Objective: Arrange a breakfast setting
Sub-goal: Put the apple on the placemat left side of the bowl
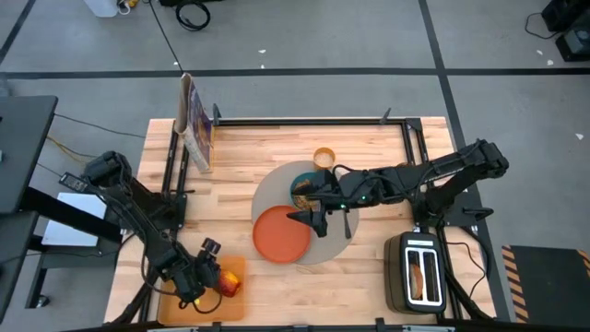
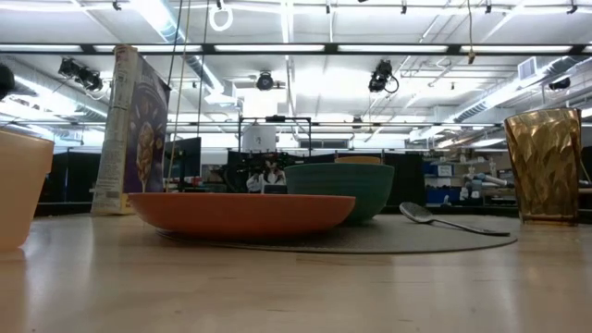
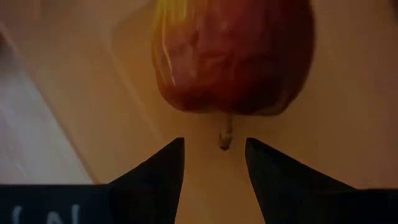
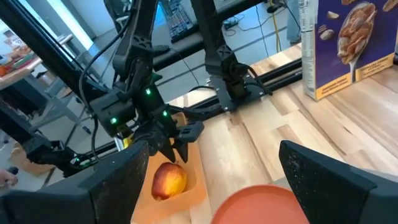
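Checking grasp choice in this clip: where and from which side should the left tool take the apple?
Across the apple's round middle, coming from above. It lies on its side in the orange tray, stem towards the left tool, which hovers open just over it, so the widest part is free on both flanks.
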`<act>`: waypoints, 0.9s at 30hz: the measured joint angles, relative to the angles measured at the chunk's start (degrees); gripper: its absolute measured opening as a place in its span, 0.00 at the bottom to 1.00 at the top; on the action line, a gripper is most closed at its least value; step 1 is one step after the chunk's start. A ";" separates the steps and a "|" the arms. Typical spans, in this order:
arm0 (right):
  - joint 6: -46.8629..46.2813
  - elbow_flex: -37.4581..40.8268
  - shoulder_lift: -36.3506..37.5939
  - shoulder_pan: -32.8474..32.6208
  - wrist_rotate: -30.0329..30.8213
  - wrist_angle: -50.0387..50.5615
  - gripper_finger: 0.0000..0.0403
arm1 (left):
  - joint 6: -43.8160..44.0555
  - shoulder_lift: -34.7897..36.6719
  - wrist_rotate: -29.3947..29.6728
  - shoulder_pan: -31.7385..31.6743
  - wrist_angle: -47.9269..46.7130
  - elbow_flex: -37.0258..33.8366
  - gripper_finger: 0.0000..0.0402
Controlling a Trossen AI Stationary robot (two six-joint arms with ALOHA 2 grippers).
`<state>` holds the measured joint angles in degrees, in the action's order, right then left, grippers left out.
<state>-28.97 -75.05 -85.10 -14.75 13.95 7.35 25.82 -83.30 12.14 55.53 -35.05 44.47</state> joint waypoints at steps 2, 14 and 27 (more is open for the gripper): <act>-0.99 0.00 0.00 0.00 0.09 -0.03 0.91 | -0.16 -1.11 0.02 0.00 -0.31 0.00 0.44; -4.74 0.00 0.00 -0.04 3.08 -0.02 0.91 | 0.09 -2.11 2.99 -0.02 1.75 0.02 0.29; -6.93 0.00 0.00 -0.04 3.11 -0.02 0.91 | -0.96 -2.14 3.04 1.31 0.45 0.02 0.08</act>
<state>-35.90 -75.05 -85.10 -14.79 17.06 7.33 24.86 -85.44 15.18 56.84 -34.60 44.49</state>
